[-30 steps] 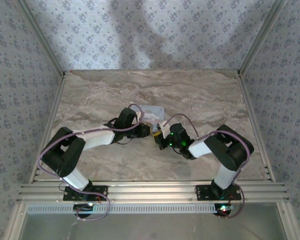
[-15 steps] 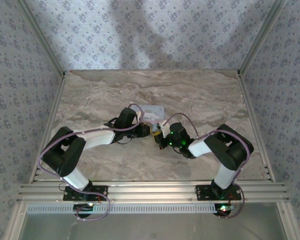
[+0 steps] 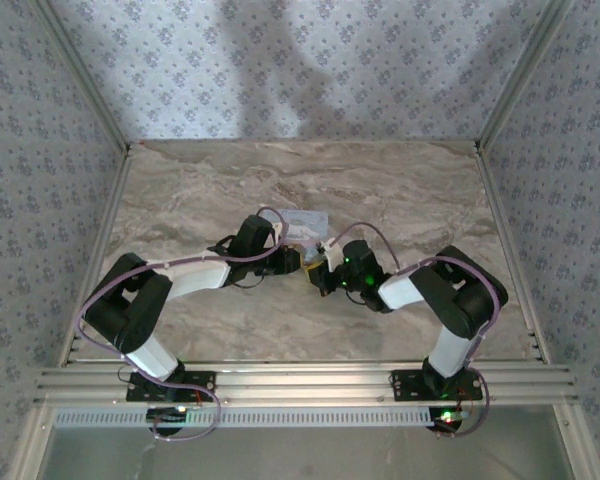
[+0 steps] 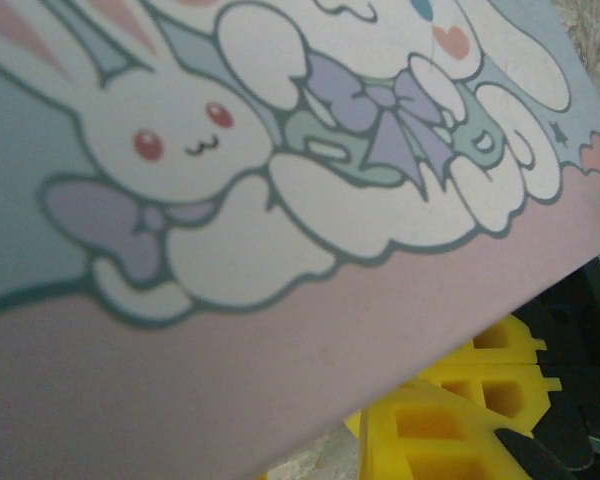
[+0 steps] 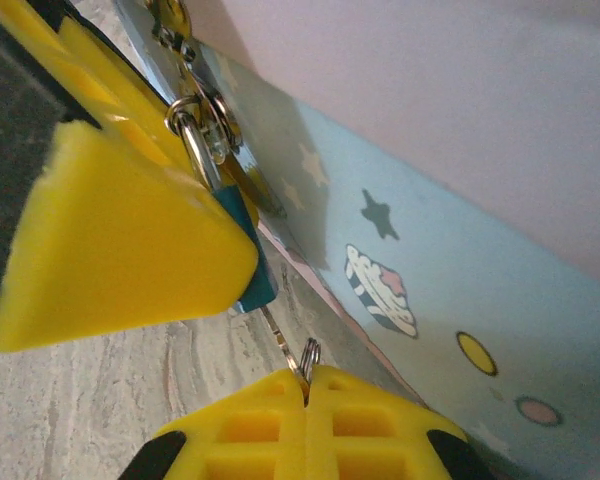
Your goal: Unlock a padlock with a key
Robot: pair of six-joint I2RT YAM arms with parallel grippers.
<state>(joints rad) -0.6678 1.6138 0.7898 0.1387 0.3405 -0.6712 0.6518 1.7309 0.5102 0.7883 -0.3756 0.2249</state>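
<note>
Right wrist: key [image 5: 280, 335] pinched between right fingers [image 5: 250, 430], tip meeting padlock [image 5: 254, 282].

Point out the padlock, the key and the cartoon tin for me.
padlock [image 5: 258, 275]: right wrist view, lower corner of the teal body.
key [image 5: 280, 338]: right wrist view, thin shaft below the padlock.
tin [image 4: 280, 200]: left wrist view, cartoon-printed lid.

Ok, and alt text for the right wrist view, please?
The right gripper, shut, pinches a small key whose tip meets a blue padlock hanging on a pale blue tin. A yellow finger hides most of the padlock.
</note>
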